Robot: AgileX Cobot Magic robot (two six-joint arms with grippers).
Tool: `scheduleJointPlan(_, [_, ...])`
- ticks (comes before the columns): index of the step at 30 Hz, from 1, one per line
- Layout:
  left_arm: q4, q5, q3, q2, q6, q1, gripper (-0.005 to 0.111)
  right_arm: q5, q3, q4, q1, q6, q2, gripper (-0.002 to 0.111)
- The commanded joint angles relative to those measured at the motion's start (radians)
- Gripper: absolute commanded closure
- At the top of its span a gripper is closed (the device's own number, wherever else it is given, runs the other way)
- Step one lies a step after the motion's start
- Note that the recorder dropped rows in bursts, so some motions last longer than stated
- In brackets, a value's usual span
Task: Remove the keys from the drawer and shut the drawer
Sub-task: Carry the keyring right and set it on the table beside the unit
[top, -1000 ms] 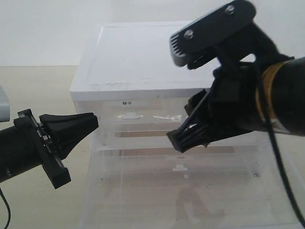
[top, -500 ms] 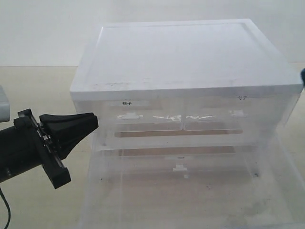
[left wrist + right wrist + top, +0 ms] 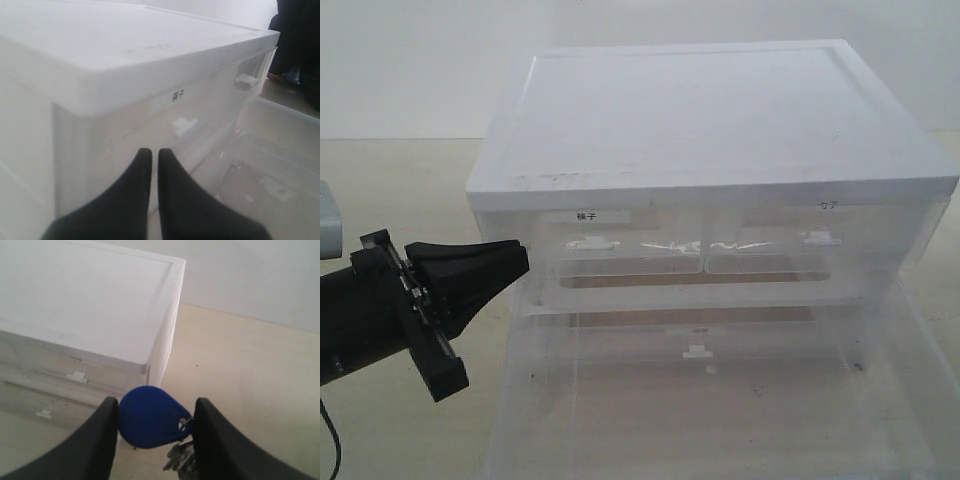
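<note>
The right gripper point(image 3: 156, 406), outside the exterior view, pinches the keys point(image 3: 172, 450) by the blue tag point(image 3: 146, 421); the metal blades are cut off at the frame edge. The left gripper point(image 3: 512, 258), fingers pressed together, sits at 8 o'clock of the cabinet point(image 3: 700, 120). The clear drawer point(image 3: 720, 420) is open, its edges hard to trace.

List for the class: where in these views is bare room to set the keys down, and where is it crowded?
Free: the tabletop beside the cabinet, below the keys in the right gripper; also the cabinet's flat top. Crowded: the cabinet's left front corner, where the left gripper stands close.
</note>
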Motion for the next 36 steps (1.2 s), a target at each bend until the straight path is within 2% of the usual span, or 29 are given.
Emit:
scheduleJointPlan(1, [0.007,-0.010,-0.004,0.004,-0.013,-0.009,0.102,-0.003,0.074,-0.084,-0.001,0.028,-0.030,0.108])
scheduleJointPlan(12, [0.018,-0.010,-0.004,0.004,-0.024,-0.009,0.102,-0.003,0.328,-0.249,-0.001,0.234,-0.028,0.108])
scheduleJointPlan(23, [0.026,-0.010,-0.004,0.004,-0.024,-0.009,0.102,-0.037,0.476,-0.347,-0.001,0.178,-0.028,0.108])
scheduleJointPlan(27, [0.037,-0.010,-0.004,0.004,-0.027,-0.009,0.102,-0.003,0.482,-0.422,-0.001,0.229,-0.028,0.108])
scheduleJointPlan(36, [0.037,-0.010,-0.004,0.004,-0.029,-0.009,0.102,-0.021,0.466,-0.395,-0.001,0.241,-0.028,0.108])
